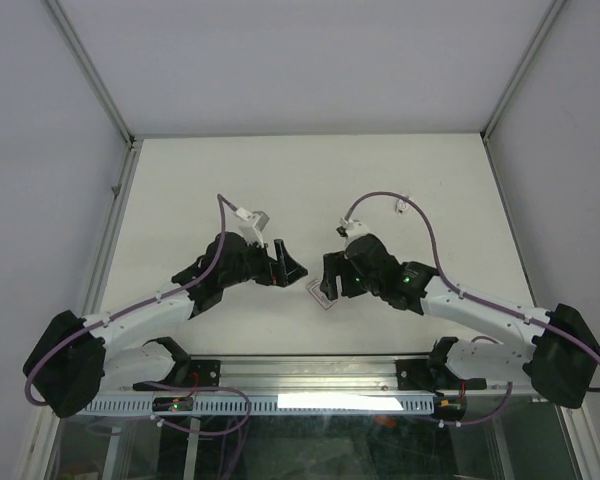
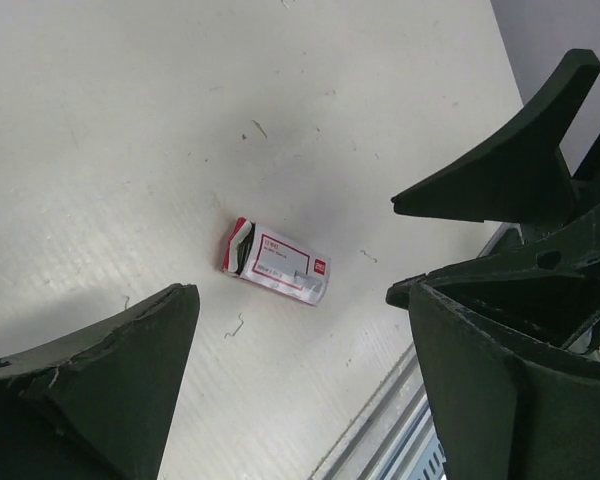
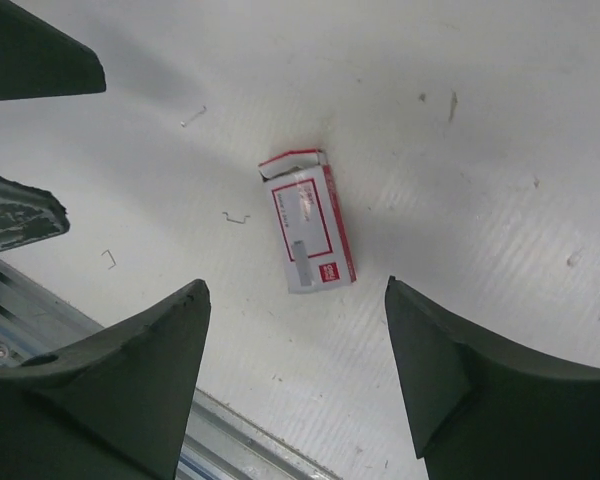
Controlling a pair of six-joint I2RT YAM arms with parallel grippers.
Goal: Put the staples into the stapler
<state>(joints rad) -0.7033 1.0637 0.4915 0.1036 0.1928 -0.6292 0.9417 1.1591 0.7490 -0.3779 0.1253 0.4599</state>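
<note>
The staples box (image 1: 320, 294), white with a red label and one torn-open end, lies flat on the white table between my two grippers. In the left wrist view the box (image 2: 277, 262) rests on the table just beyond my left gripper (image 2: 292, 293), whose jaws are spread wide with nothing in them. My right gripper (image 3: 295, 284) hovers over the near end of the box (image 3: 308, 222), open and apart from it. From above, the left gripper (image 1: 288, 265) and right gripper (image 1: 330, 278) face each other closely. The stapler lies on the table at the far right.
Loose bent staples (image 3: 236, 217) (image 2: 235, 325) lie on the table by the box. The metal rail (image 1: 310, 370) runs along the near table edge. The right gripper's fingers (image 2: 510, 170) crowd the left wrist view; the left gripper's fingers (image 3: 20, 60) show in the right wrist view.
</note>
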